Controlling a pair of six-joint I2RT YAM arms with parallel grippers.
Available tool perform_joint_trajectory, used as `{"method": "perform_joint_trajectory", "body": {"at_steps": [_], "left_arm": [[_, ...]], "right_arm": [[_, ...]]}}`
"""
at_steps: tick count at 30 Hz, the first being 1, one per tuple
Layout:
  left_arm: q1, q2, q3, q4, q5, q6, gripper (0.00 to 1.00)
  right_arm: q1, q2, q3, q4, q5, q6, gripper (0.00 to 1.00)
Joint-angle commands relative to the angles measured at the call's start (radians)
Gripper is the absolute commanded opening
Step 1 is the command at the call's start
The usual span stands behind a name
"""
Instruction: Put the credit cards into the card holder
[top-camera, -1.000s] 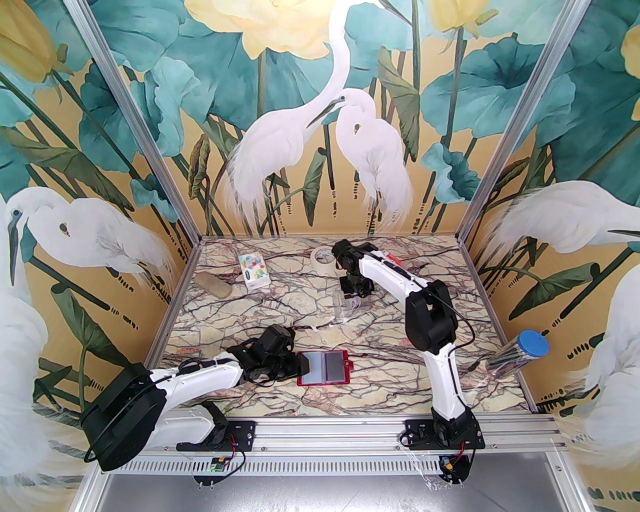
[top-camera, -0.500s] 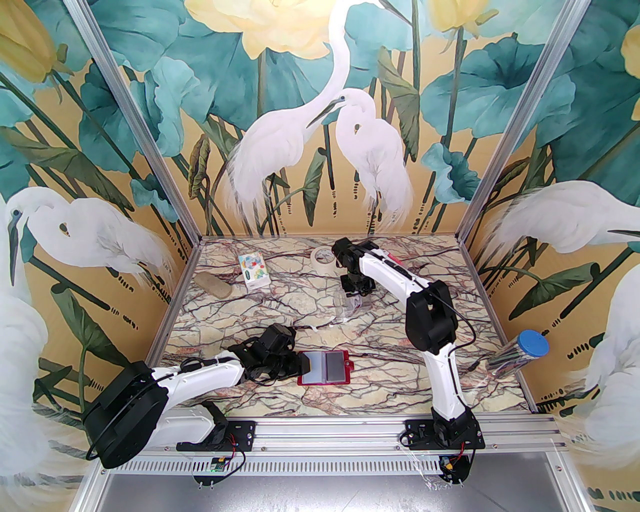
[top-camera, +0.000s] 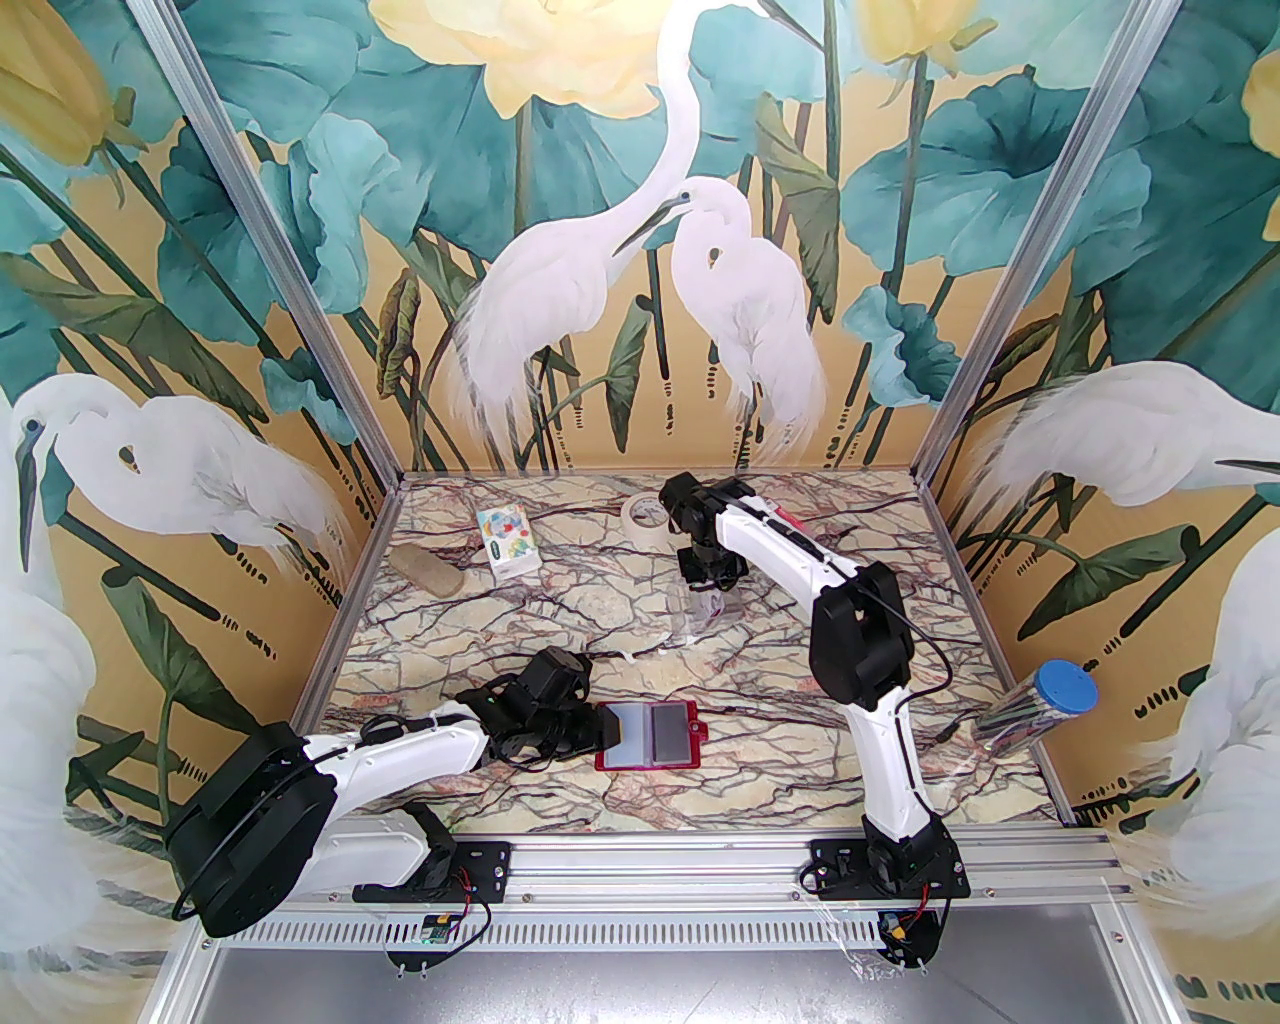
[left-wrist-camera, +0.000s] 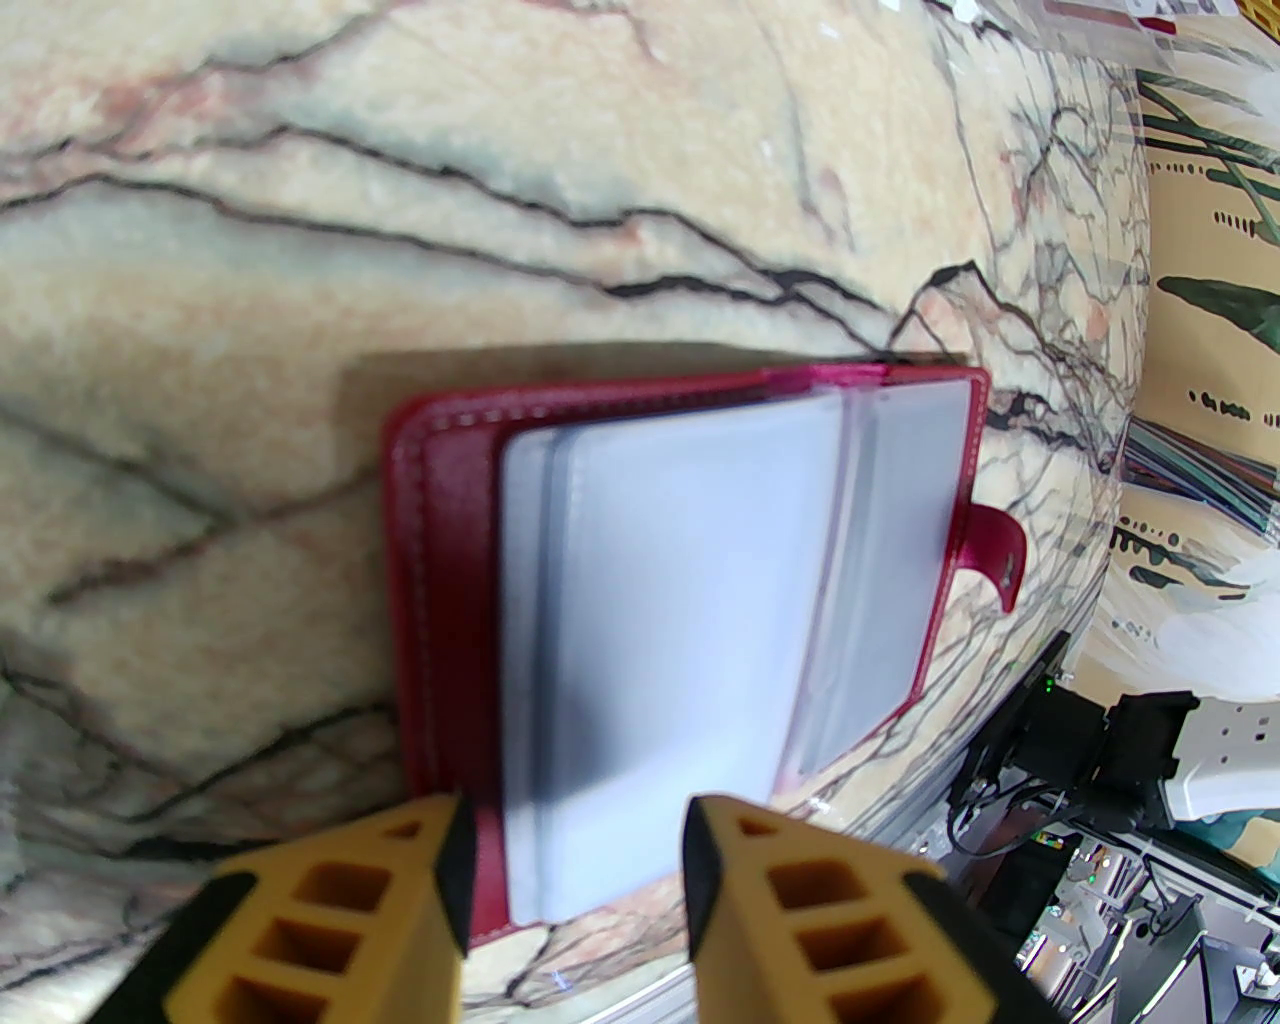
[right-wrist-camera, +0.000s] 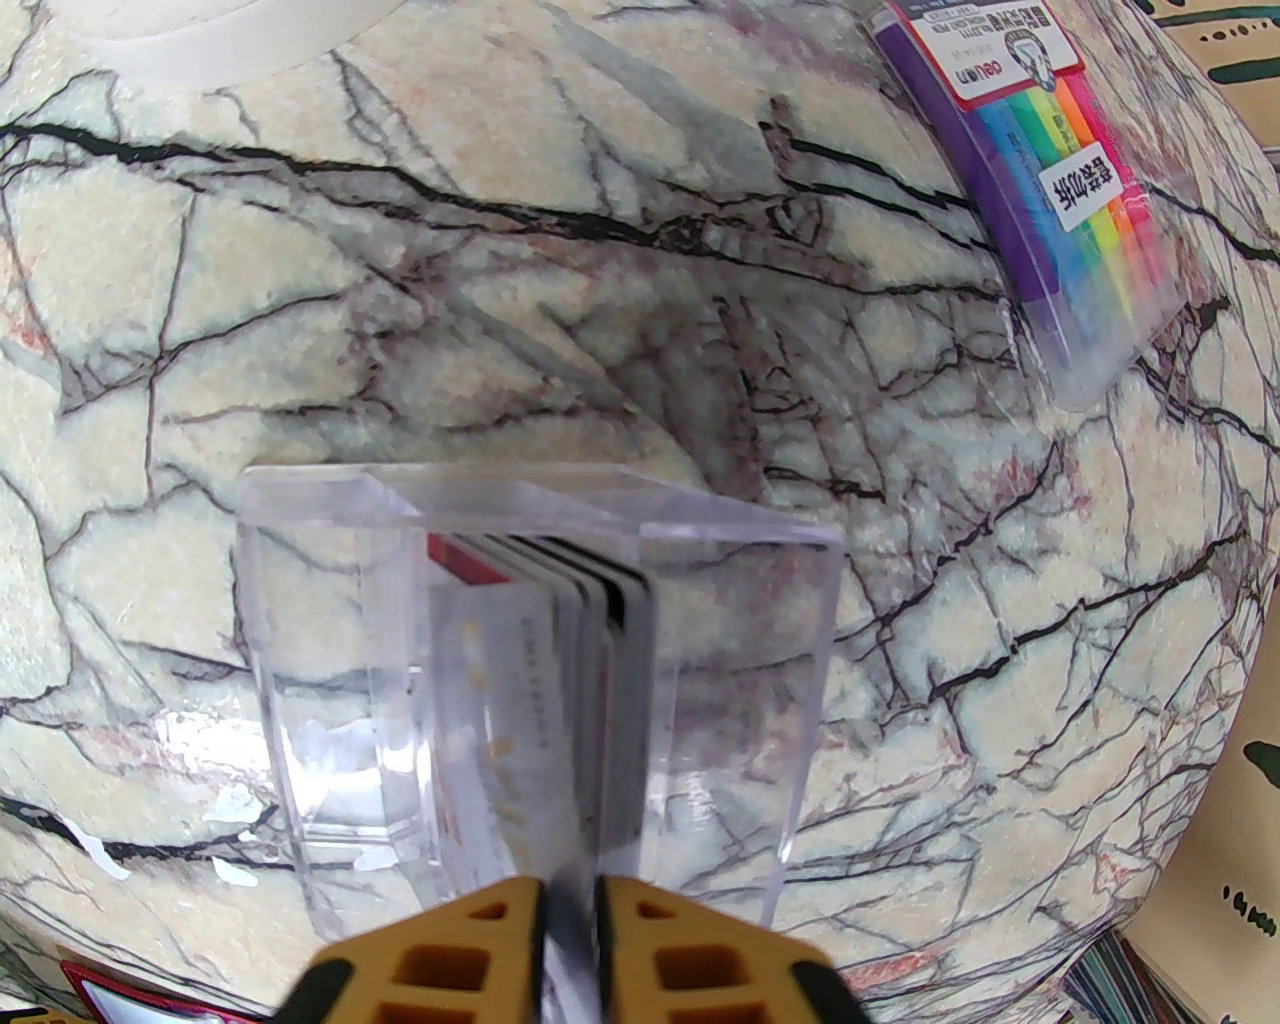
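The card holder (top-camera: 650, 737) lies open on the table, dark red with pale clear sleeves (left-wrist-camera: 690, 600) inside and its snap tab on the right. My left gripper (top-camera: 598, 730) sits low at its left edge, open, its yellow fingers (left-wrist-camera: 440, 880) straddling the end of a sleeve. Further back, several credit cards (right-wrist-camera: 540, 680) stand on edge in a clear plastic box (right-wrist-camera: 330, 640). My right gripper (right-wrist-camera: 570, 920) points down into that box (top-camera: 690, 615), its fingers shut on the top edge of one pale card.
A tape roll (top-camera: 645, 517) and a rainbow highlighter pack (right-wrist-camera: 1060, 190) lie behind the box. A colourful packet (top-camera: 508, 540) and a tan stone-like lump (top-camera: 430, 572) sit back left. A clear tube with a blue cap (top-camera: 1040, 705) rests at the right edge.
My right gripper's fingers have closed on a card in the clear box, and its wrist has shifted slightly back. The left arm has not moved.
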Motion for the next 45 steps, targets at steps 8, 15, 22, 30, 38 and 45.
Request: {"method": "perform_joint_trajectory", "body": {"at_steps": [8,15,22,30,38,45], "left_arm": [[0.005,-0.002,0.014,0.002,0.020,0.016,0.40],[0.004,-0.082,0.021,-0.021,0.011,0.009,0.40],[0.006,-0.242,0.068,-0.081,-0.006,0.034,0.41],[0.006,-0.413,0.169,-0.062,0.037,0.122,0.44],[0.008,-0.464,0.211,0.141,0.158,0.124,0.51],[0.007,-0.480,0.198,0.350,0.203,0.030,0.52]], "right_arm": [[0.016,-0.029,0.042,-0.038,-0.038,-0.001,0.00],[0.023,-0.146,-0.006,-0.013,-0.109,0.015,0.00],[0.037,-0.422,-0.255,0.180,-0.269,0.026,0.00],[0.039,-0.827,-0.670,0.570,-0.517,0.044,0.00],[0.040,-1.119,-0.932,0.870,-0.649,0.156,0.00],[0.042,-1.288,-1.096,1.133,-0.733,0.348,0.00]]}}
